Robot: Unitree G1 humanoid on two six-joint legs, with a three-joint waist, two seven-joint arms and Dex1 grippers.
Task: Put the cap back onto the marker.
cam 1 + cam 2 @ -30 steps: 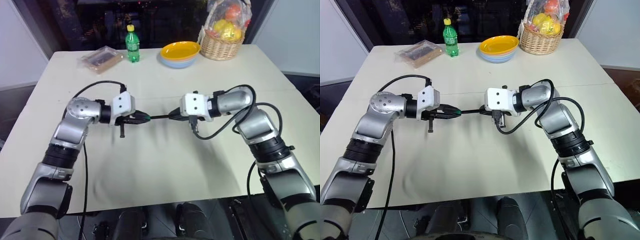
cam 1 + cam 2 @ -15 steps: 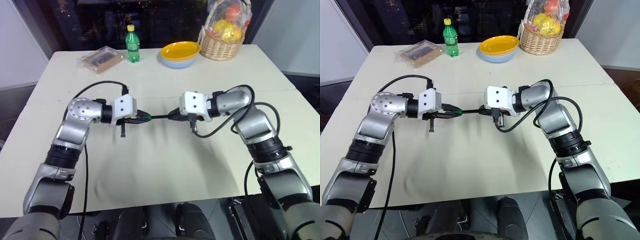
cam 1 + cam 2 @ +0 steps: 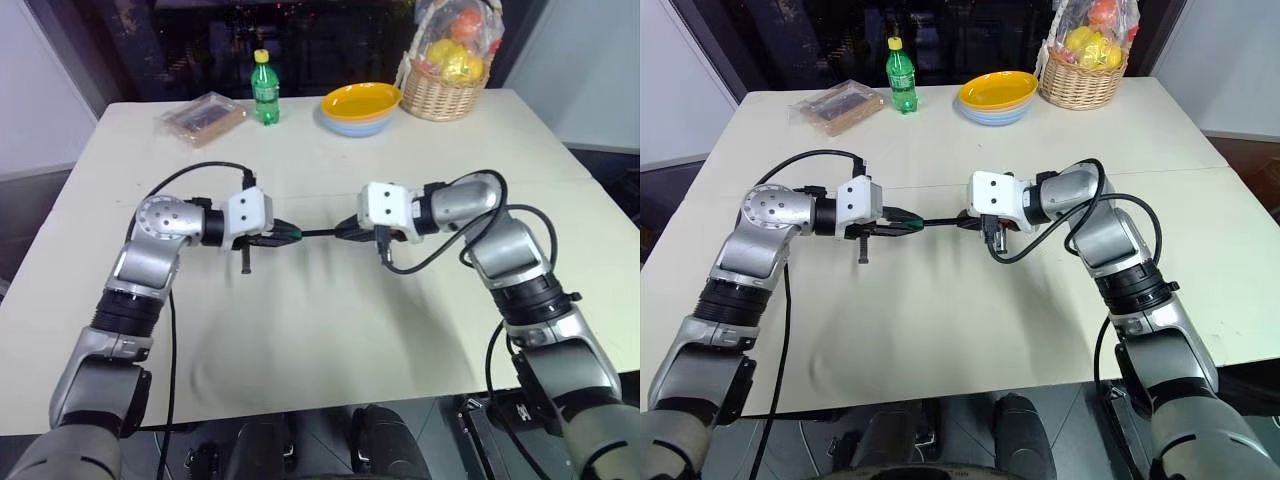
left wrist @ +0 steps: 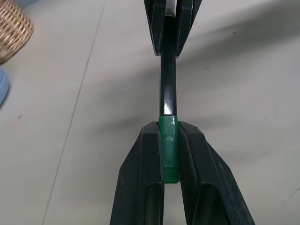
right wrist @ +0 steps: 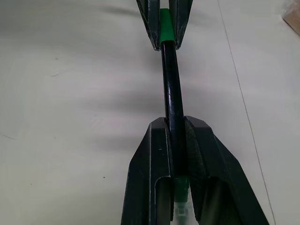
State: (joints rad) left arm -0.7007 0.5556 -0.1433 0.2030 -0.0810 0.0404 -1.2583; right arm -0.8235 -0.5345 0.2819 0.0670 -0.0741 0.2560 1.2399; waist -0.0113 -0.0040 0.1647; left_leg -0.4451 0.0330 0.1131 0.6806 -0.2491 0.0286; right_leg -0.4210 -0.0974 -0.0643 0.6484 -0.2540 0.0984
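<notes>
Nothing moved: cap (image 4: 168, 150) against marker (image 4: 168, 89) (both clamped).

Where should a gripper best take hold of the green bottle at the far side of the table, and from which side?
Grip the green bottle around its straight body below the yellow lid, coming level from the near, open table side. It stands upright; the packet sits on one side of it and the bowls on the other.

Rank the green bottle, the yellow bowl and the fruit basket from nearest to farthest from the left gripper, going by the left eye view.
From the left gripper:
1. Green bottle, far edge of the table, straight behind it.
2. Yellow bowl, far edge, toward the right.
3. Fruit basket, far right corner.
</notes>
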